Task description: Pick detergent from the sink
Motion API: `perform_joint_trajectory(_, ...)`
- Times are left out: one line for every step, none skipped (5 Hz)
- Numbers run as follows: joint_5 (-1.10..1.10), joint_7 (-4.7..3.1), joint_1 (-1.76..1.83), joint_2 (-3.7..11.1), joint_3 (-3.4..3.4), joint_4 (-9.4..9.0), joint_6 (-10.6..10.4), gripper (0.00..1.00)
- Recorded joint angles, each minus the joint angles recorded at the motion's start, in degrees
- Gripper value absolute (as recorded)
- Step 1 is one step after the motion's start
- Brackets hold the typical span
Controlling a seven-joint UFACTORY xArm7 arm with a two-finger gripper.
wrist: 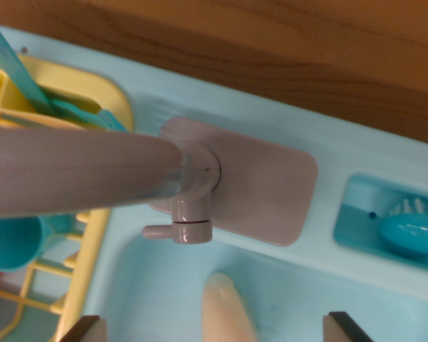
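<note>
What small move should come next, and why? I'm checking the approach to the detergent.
Probably ease straight down: the detergent bottle's top sits in the sink basin roughly between the two open jaws at the bottom edge, not yet gripped. Keep clear of the faucet just above.

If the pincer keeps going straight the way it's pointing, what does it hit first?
Most likely the pale detergent bottle standing in the sink, which lies between the open pincer's fingertips. Depth is unclear, so the gap is hard to judge.
</note>
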Motion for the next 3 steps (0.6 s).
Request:
perform_joint_trajectory(0.0,0.0,0.0,0.0,0.0,0.0,0.0,0.0)
perform_joint_trajectory(0.41,-1.69,-0.16,0.46,-0.09,-2.06,-2.65,0.0)
perform_joint_trajectory(0.41,-1.69,-0.16,0.46,-0.09,-2.06,-2.65,0.0)
